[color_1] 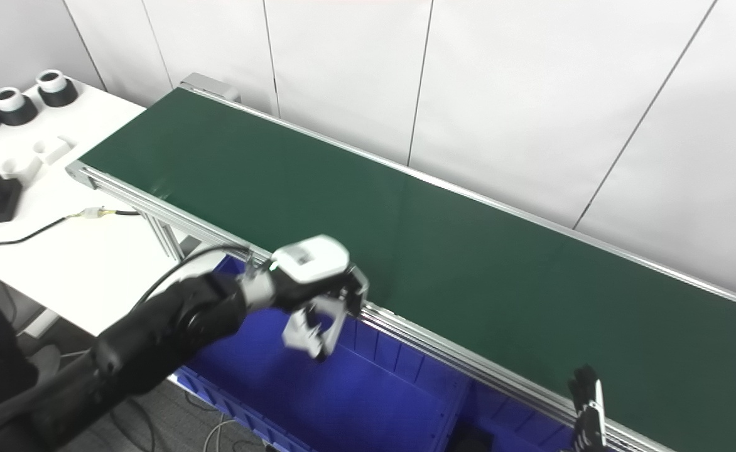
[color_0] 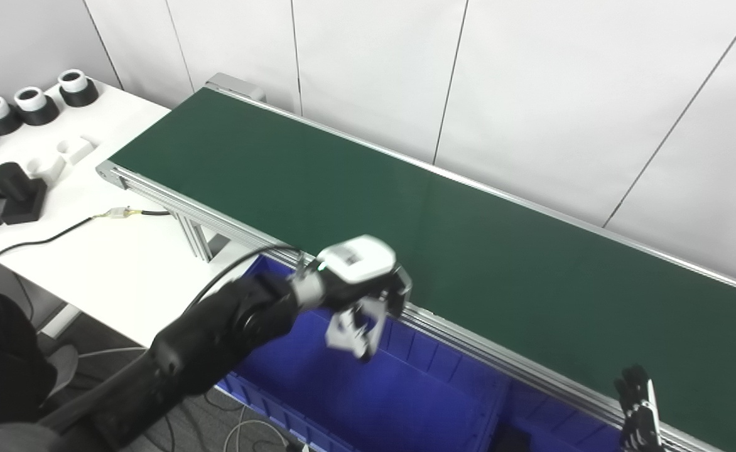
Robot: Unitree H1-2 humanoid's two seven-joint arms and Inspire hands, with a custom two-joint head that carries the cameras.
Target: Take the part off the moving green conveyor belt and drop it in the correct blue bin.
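Hand over bin, belt bare
Left fingers hang curled downward above the blue compartment, seemingly for a drop; whether they hold a part I cannot tell, none lies beyond them

Dark green conveyor belt, blue bin, white table.
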